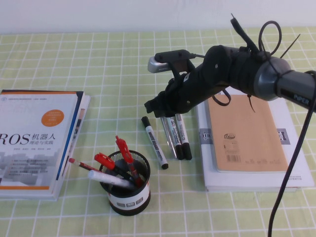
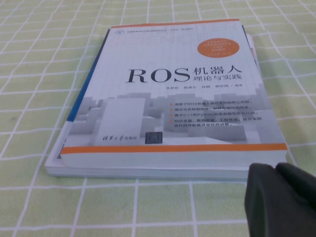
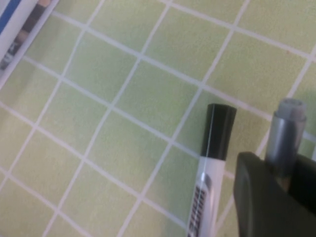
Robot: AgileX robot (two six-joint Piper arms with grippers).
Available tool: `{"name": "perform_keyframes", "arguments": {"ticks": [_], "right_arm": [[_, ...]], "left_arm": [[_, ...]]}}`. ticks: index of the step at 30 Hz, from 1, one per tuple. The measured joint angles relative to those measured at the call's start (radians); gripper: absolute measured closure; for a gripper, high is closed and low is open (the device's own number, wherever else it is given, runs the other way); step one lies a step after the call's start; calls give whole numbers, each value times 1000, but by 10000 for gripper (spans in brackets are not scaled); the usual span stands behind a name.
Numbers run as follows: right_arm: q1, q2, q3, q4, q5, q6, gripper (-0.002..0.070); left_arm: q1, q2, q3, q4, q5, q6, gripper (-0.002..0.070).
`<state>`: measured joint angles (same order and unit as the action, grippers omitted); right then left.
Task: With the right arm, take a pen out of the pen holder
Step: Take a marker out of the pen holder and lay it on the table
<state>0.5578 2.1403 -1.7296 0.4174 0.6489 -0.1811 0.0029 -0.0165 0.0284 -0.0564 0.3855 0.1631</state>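
- Black mesh pen holder stands nearest the camera, well apart from the right end effector and on its near-left side.
- It holds several red pens and one white marker, all leaning.
- Right end effector hangs low over the green checked surface, beyond the holder, with its fingers clamped on a grey pen.
- The pen's grey tip sticks out past the fingers; whether the pen touches the surface cannot be told.
- A black-capped marker lies flat on the surface just to this end effector's left.
- Two more markers lie side by side just to its right.
- A tan notebook rests on a white book, near the end effector on its right.
- Left end effector hovers well back from the ROS book; whether it is apart or together cannot be told.
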Motion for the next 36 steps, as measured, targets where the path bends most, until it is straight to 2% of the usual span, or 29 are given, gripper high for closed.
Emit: {"name": "perform_keyframes", "arguments": {"ticks": [12, 14, 20, 27, 30, 34, 36], "right_arm": [[-6, 38, -8, 4, -24, 11, 622], [-6, 38, -8, -2, -24, 25, 601], [-6, 38, -8, -18, -24, 56, 469], [-6, 24, 4, -41, -16, 79, 440], [-1, -40, 64, -65, -9, 80, 474], [16, -224, 221, -81, -26, 80, 615], [19, -324, 313, -82, -40, 80, 654]], "left_arm": [[0, 0, 0, 0, 0, 0, 681], [0, 0, 0, 0, 0, 0, 681], [0, 0, 0, 0, 0, 0, 681], [0, 0, 0, 0, 0, 0, 681], [0, 0, 0, 0, 0, 0, 681], [0, 0, 0, 0, 0, 0, 681], [0, 0, 0, 0, 0, 0, 681]]}}
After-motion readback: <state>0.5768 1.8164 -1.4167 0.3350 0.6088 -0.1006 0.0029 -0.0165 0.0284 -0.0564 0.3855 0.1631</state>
